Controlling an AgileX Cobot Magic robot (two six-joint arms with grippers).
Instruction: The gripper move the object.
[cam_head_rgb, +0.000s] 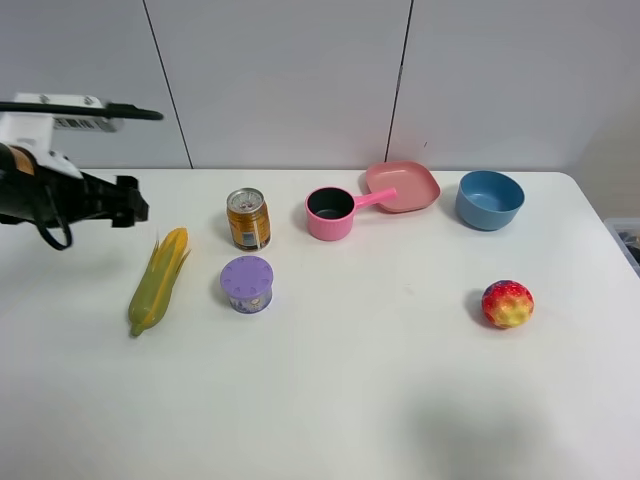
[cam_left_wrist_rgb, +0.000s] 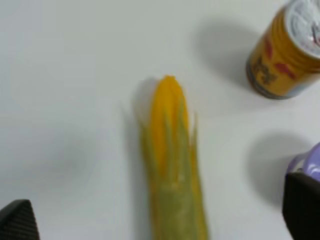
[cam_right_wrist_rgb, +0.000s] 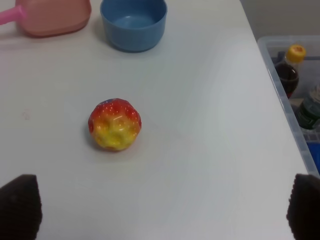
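My left claw (cam_head_rgb: 135, 200) gapes wide over the corn (cam_head_rgb: 160, 280). Pinched off-centre, the round cob may roll away.

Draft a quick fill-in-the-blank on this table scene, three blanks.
1. The corn cob lies just left of the ____ tub.
2. The bumpy ball sits nearest the blue ____.
3. The left hand, open above the table, holds ____.
Missing words: purple; bowl; nothing.
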